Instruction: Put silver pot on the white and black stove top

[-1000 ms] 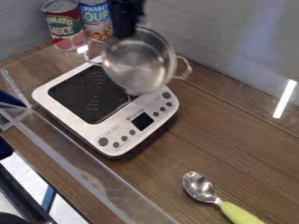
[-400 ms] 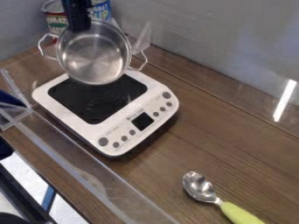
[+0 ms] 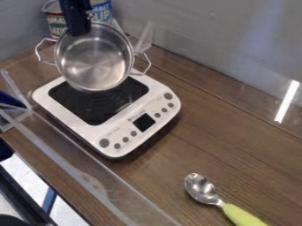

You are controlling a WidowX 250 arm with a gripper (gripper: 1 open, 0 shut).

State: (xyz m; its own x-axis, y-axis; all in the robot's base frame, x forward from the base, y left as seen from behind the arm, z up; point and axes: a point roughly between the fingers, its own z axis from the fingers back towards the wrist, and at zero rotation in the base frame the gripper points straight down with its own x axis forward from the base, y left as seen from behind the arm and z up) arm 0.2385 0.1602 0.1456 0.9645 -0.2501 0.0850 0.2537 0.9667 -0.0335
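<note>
Far left and below the gripper, a blue object (image 3: 9, 113) is noted at the table edge, partly cut off. A clear plastic panel (image 3: 48, 154) is seen running along the near side of the wooden table (image 3: 224, 132), well below the gripper. Just left of the gripper and behind it, a red-labelled can (image 3: 52, 19) is recorded; a second can (image 3: 101, 9) stands just to its right, both partly hidden by the arm. The gripper (image 3: 78, 29) is pointed downward and is clamped on the rear rim of the silver pot (image 3: 94, 62). The pot is hung directly beneath the fingers, mouth shown to the camera, with one small handle (image 3: 45, 48) out to the left and the other (image 3: 144, 62) to the right. The pot appears to be held off the surface, over the rear part of the stove top (image 3: 132, 124), which is placed below and slightly right of the gripper; the black heating square (image 3: 83, 101) is partly covered in view by the pot. Far to the lower right, well apart from the gripper, a metal spoon (image 3: 203, 190) with a yellow-green handle is laid on the table.
</note>
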